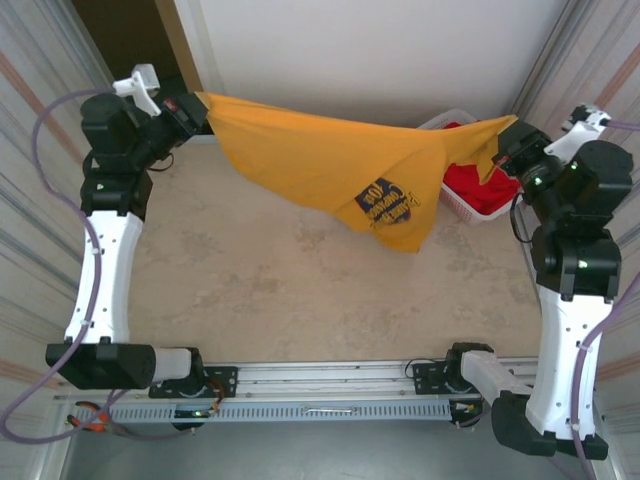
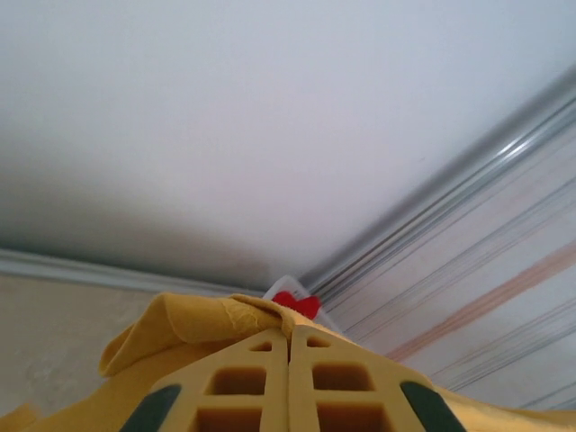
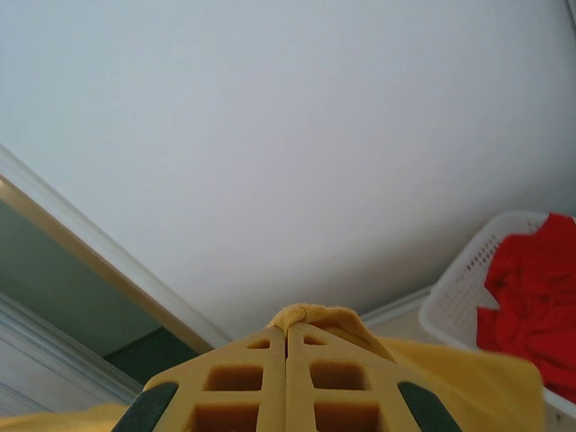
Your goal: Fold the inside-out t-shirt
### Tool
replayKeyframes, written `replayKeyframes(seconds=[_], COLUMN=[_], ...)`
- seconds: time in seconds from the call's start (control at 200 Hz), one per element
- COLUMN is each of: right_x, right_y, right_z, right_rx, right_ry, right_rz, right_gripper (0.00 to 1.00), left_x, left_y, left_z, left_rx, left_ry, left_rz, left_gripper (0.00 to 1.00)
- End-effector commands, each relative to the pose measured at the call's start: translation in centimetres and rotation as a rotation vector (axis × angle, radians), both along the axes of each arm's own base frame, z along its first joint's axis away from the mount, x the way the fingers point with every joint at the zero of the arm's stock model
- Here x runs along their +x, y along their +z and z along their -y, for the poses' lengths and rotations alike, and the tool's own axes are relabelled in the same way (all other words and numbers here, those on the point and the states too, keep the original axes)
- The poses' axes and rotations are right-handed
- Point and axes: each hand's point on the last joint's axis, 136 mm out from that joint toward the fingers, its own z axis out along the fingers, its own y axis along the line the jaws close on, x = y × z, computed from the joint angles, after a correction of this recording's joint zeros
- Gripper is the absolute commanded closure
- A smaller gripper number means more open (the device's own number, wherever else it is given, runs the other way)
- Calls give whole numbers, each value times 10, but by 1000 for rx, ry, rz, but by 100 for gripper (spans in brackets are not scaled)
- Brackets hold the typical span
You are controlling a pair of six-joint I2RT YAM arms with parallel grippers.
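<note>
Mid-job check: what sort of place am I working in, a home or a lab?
Probably a purpose-built robot test cell, not a home: a beige table boxed in by a plain white wall and striped side panels, an aluminium mounting rail, and a white laundry basket holding a red garment.

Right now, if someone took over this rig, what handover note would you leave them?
Left gripper: shut on one end of the t-shirt.
Right gripper: shut on the other end.
The shirt hangs stretched between them over the far side of the table, with the printed part drooping lowest.
Red garment sits in the white basket.
Done: shirt lifted and spread.
Left: lay it flat, then fold; no fold visible yet.
</note>
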Motion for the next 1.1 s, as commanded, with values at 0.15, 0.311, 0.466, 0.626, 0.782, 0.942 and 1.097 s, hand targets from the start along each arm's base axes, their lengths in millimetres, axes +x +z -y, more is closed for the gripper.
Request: replayKeyframes(seconds=[0.15,0.311,0.466,0.626,0.782,0.942,1.097], right_x=[-38,-30,9,62,90,98,97], right_y=[56,36,-29,-141,-243,-306,-316], right_z=[-10,-13,-12,-6,-3,-3,-1], right_rx=[49,68,89,68,13,-9,-21], right_ry=[54,73,69,25,-15,-26,-33], right_rz=[159,106,-57,-315,-534,-661,-679], right_gripper=[100,100,100,100,100,100,100], left_x=[-48,-43,-13,26,65,90,78], left_y=[67,23,-67,-196,-295,-328,-340], left_z=[0,4,3,5,2,-4,12], left_rx=[-58,-81,-53,1,78,189,320], left_ry=[-24,-31,-10,-23,-22,-1,-24], left_rz=[133,-5,-208,-471,-621,-617,-610], left_gripper=[93,93,90,87,74,62,56])
